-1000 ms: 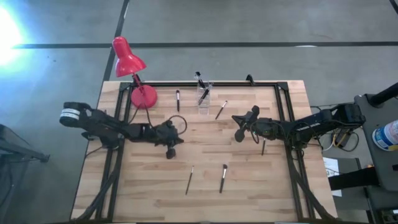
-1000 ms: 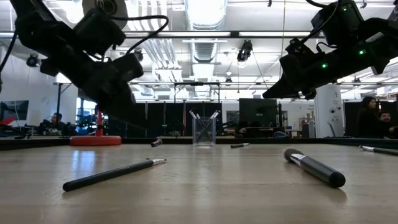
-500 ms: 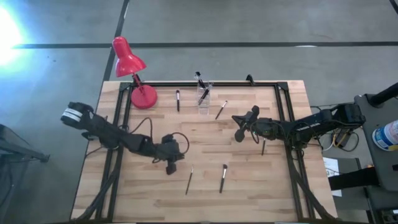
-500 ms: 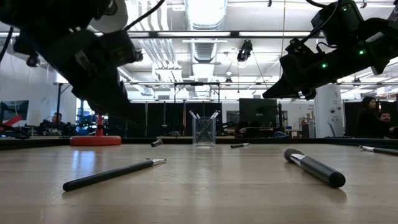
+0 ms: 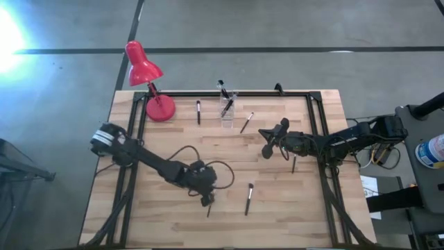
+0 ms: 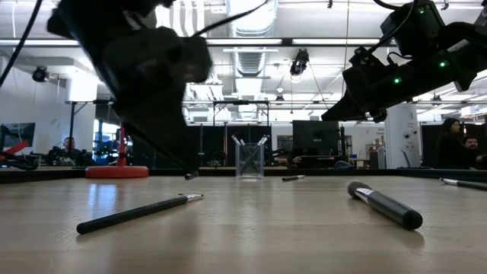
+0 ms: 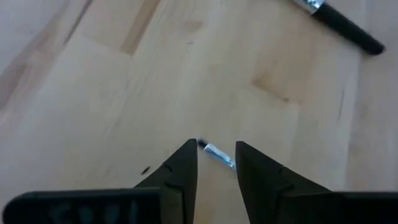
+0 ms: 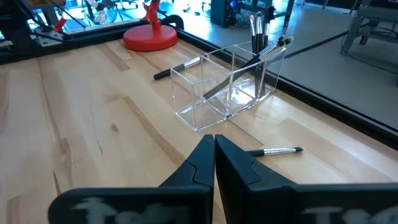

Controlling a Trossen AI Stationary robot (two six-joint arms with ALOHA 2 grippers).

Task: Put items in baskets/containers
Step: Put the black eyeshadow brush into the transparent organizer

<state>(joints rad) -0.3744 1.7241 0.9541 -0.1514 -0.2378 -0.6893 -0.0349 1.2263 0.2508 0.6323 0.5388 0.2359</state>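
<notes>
A thin dark brush [image 5: 209, 207] lies near the table's front, its silver ferrule [image 7: 217, 154] between the fingertips of my open left gripper [image 7: 216, 157], which slants down over it [image 5: 206, 198]. Whether a finger touches the brush, I cannot tell. A thicker brush [image 5: 248, 198] lies just to its right. The clear container [image 5: 227, 110] stands at the far middle with a few brushes upright in it [image 8: 258, 31]. More brushes lie beside it [image 5: 198, 111] [image 5: 246, 122]. My right gripper [image 8: 214, 146] hovers shut and empty at mid right [image 5: 267, 151].
A red desk lamp [image 5: 149, 83] stands on its round base at the far left corner. Another brush [image 5: 294, 164] lies under my right arm. A black frame [image 5: 305, 94] runs along the table's far edge and sides.
My left gripper has swung from the table's left middle toward the near edge and to the right, and now stands over the thin brush. My right arm has kept still, and no brush has moved.
</notes>
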